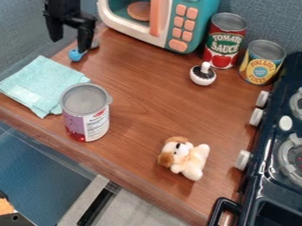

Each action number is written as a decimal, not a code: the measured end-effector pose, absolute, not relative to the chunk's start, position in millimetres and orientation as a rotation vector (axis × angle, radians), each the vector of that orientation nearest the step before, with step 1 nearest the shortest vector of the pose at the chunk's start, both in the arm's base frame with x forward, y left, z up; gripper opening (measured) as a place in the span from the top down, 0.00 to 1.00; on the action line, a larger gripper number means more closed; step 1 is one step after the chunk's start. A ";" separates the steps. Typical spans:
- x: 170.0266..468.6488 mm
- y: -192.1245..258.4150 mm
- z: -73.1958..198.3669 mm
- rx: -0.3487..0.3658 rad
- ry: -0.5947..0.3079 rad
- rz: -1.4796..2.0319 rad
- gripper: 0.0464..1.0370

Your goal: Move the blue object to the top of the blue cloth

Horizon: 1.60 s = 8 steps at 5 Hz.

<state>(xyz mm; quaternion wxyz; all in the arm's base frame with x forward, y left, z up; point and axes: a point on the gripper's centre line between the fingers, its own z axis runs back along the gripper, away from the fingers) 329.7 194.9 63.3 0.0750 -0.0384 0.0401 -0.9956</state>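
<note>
Near edge, right: black toy stove with white knobs along its side. Plush dog lies on the brown counter, left of the stove. Farther left, a large can with purple-and-white label stands upright, just beside the light blue cloth. Toward the far side, a small white-and-black knobbed item stands upright; beyond it, the tomato sauce can and pineapple can, side by side. Blue object rests on bare counter, off the cloth, near its far edge. Gripper hangs over it, fingers parted; contact cannot be told. Toy microwave at back.
</note>
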 end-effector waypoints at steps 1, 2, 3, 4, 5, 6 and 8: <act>333.2 197.2 53.5 -0.124 0.082 -2.989 0.04; 343.7 196.7 43.5 -0.114 0.029 -2.997 0.04; 347.9 200.0 36.5 -0.115 0.019 -2.998 0.04; 359.0 204.2 26.8 -0.091 -0.003 -3.021 0.09; 356.9 209.7 26.7 -0.109 0.064 -3.018 0.38; 357.2 208.2 26.1 -0.115 0.074 -3.024 0.67; 360.2 192.5 31.9 -0.159 0.052 -3.116 0.71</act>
